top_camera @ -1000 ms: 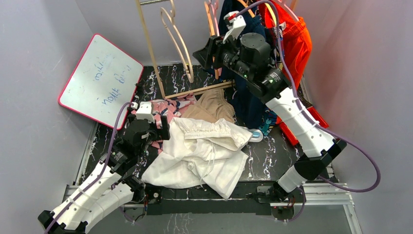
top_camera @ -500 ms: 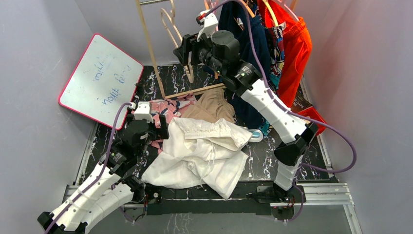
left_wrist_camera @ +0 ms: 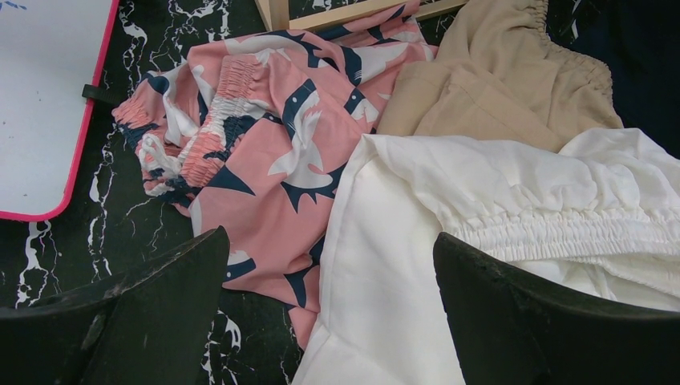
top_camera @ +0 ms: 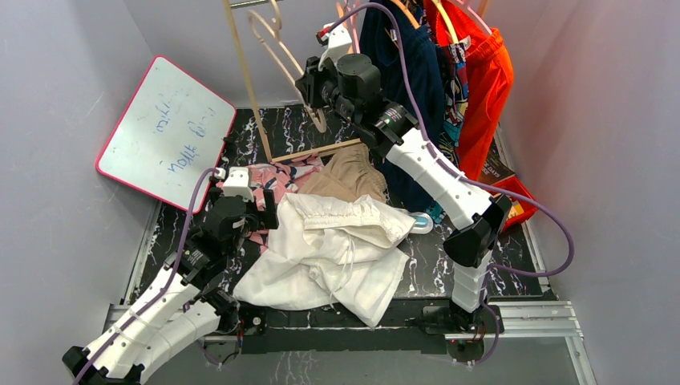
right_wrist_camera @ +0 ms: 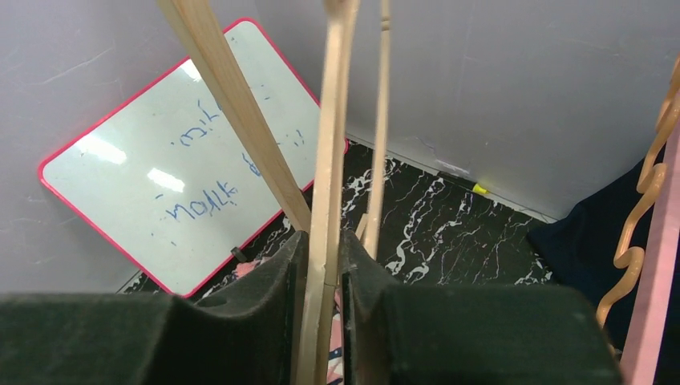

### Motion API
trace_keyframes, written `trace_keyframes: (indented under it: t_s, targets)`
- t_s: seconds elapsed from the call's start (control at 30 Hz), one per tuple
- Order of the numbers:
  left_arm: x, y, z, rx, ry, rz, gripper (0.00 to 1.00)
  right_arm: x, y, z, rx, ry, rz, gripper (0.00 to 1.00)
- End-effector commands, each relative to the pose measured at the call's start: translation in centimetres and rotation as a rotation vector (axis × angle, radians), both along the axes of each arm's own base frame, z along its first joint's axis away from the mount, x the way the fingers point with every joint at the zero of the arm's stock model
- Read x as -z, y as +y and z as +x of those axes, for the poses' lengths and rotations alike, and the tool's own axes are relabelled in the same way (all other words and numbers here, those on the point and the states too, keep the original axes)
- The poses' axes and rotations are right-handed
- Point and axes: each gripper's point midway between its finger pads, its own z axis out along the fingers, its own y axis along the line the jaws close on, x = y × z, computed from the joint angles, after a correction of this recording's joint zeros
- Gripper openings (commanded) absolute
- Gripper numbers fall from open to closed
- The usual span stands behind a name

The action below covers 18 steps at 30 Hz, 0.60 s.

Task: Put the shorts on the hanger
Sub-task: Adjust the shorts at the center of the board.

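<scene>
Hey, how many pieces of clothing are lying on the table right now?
3: the white shorts in front, the tan shorts behind them, and the pink patterned garment to their left. The hanging clothes are not counted; more may be hidden underneath.

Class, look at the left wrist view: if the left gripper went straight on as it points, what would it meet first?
Probably the edge of the shorts, where it overlaps the pink patterned garment; that boundary lies between the open fingers of the left gripper. Depth is unclear, so either could come first.
</scene>
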Motion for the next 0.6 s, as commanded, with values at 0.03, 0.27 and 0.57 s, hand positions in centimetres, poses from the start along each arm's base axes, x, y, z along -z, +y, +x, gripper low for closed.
trace_keyframes:
  t_s: [0.03, 0.27, 0.57]
  targets:
    - [-1.0, 0.3, 0.2, -0.014, -0.032, -0.004, 0.98, -4.7, -0.5, -0.1, 0.018, -0.099, 0.114, 0.2]
    - [-0.8, 0.1, 0.3, -0.004, -0.022, -0.001, 0.98, -5.6, -0.4, -0.5, 0.003, -0.112, 0.16, 0.03]
    - [-0.9, 0.4, 0.3, -0.016, -0.029, 0.01, 0.98, -6.0, -1.1, -1.0, 0.016, -0.147, 0.265, 0.0]
